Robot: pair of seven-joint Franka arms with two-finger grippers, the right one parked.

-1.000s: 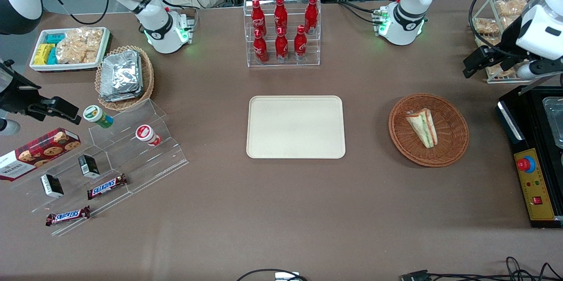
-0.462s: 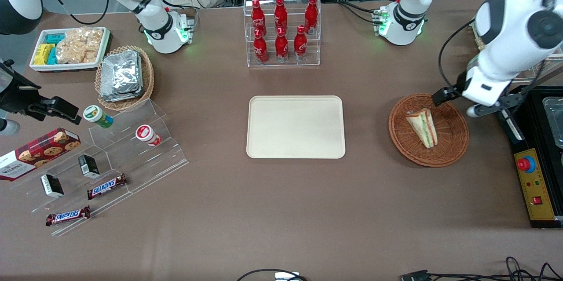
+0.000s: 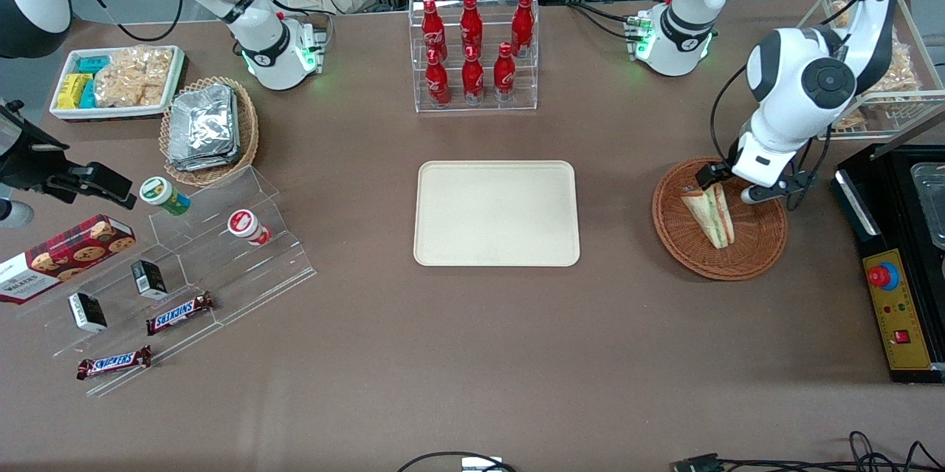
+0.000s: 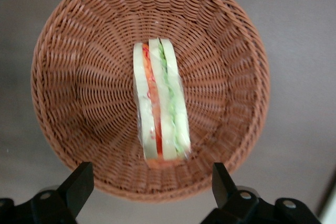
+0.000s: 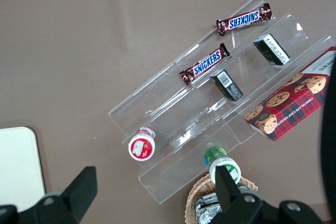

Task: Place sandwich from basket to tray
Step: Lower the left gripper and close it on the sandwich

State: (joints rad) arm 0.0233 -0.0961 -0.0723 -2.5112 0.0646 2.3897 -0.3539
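The sandwich, a clear-wrapped wedge with red and green filling, lies in the round brown wicker basket toward the working arm's end of the table. My left gripper hovers above the basket's edge farthest from the front camera, over the sandwich's farther end. It is open, its black fingertips stand wide apart, and nothing is between them. The cream-beige tray lies flat at the table's middle with nothing on it.
A black appliance with a red button stands beside the basket at the working arm's end. A wire rack of snack bags is farther from the camera. A clear rack of red bottles stands past the tray. Acrylic steps with snacks lie toward the parked arm's end.
The left arm has swung in from the table's end and come down over the basket. The sandwich and basket have not moved.
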